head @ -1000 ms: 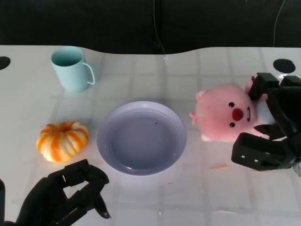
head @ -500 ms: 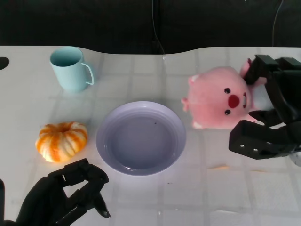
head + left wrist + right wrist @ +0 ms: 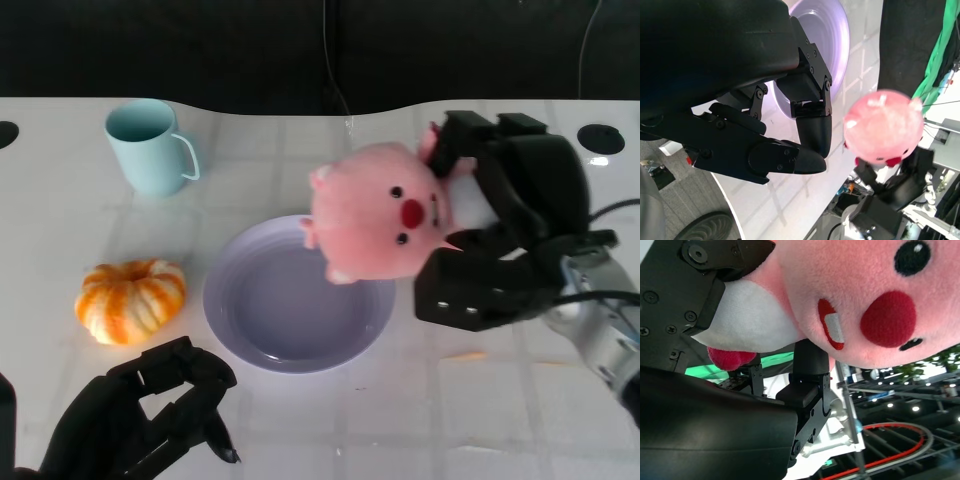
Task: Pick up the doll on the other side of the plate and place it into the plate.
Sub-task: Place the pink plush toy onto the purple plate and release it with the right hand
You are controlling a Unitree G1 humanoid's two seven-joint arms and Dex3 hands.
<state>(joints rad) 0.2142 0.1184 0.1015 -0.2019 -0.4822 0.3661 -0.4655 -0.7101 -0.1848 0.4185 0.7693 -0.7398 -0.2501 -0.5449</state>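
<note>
Pink doll [image 3: 375, 222] held aloft in right hand [image 3: 500, 235], fingers clamped around its body, at frame centre-right, overlapping upper right rim of lavender plate [image 3: 250, 340]. Plate holds nothing; doll's underside hides part of bowl. Teal mug [image 3: 150, 145] upright at upper left, interior looks empty. Orange pumpkin [image 3: 131, 298] at left, just beside plate, not touching. Left hand [image 3: 150, 410] at lower left, fingers curled inward, grasping nothing.

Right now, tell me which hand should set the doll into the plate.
The right hand: its fingers already hold the doll over the plate rim. The left hand rests near the table edge, holding nothing.
</note>
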